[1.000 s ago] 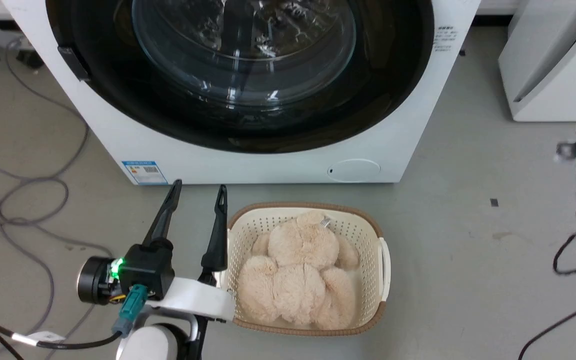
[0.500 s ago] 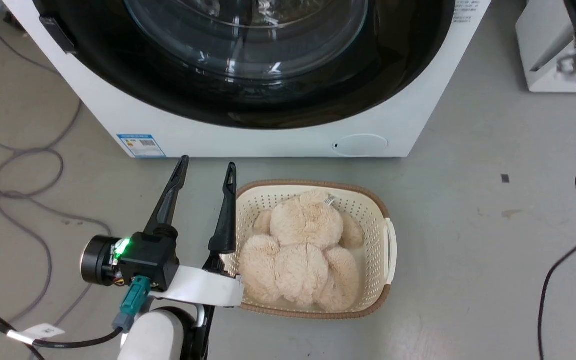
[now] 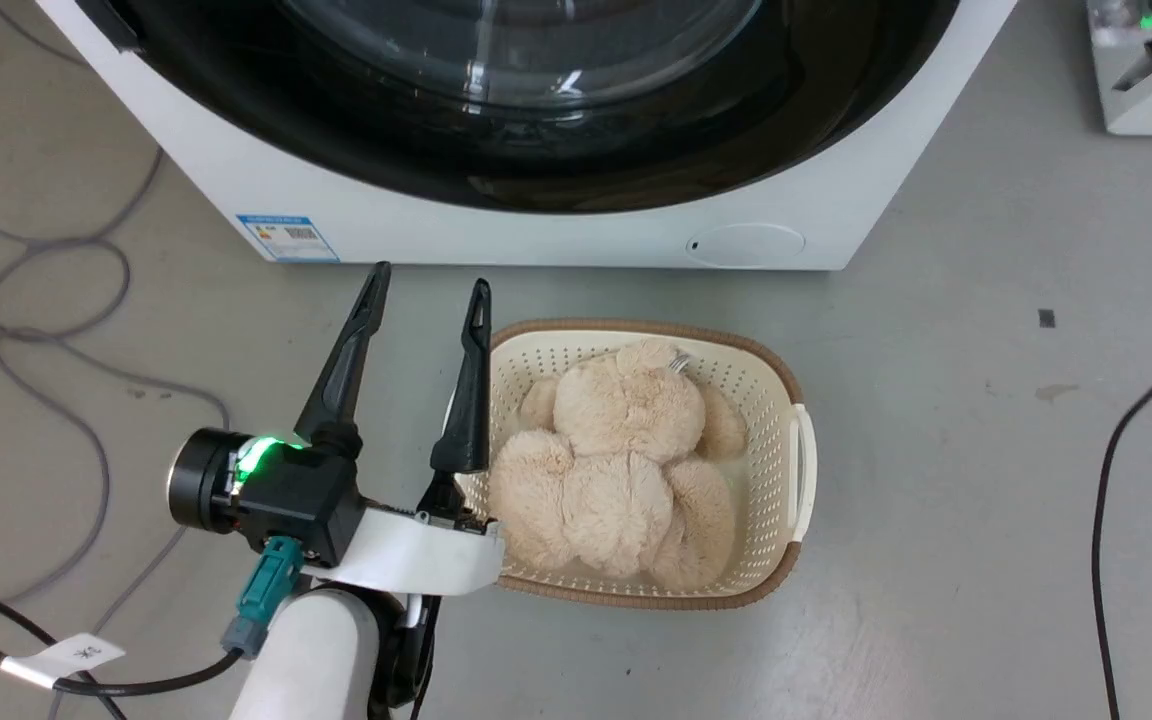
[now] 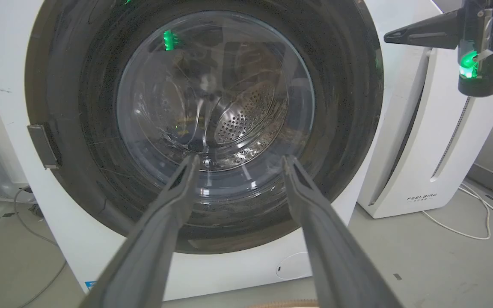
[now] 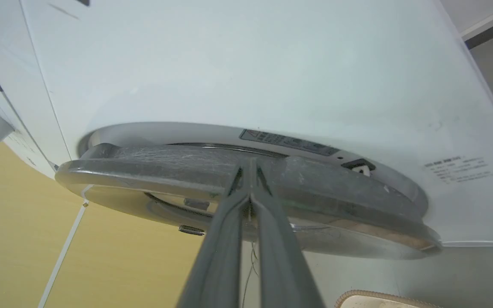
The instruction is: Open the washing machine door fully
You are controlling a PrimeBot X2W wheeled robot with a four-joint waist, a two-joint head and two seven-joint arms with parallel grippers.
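Observation:
The white washing machine stands across the top of the head view. Its glossy black door with the clear glass bowl faces my left gripper. That left gripper hangs low before the machine, open and holding nothing, its fingers aimed at the lower half of the door. My right gripper is shut, tips against the door's rim, seen edge-on with a narrow gap to the white front. In the left wrist view the right gripper points at the machine's upper right.
A cream basket holding a beige plush toy sits on the floor just right of my left gripper. Grey cables loop at left, and a black cable runs at right. A white FEELBIRD appliance stands right of the machine.
The head camera has tilted, so the machine and basket sit higher in that view. My right gripper has climbed to the view's top right corner. The left gripper stays open.

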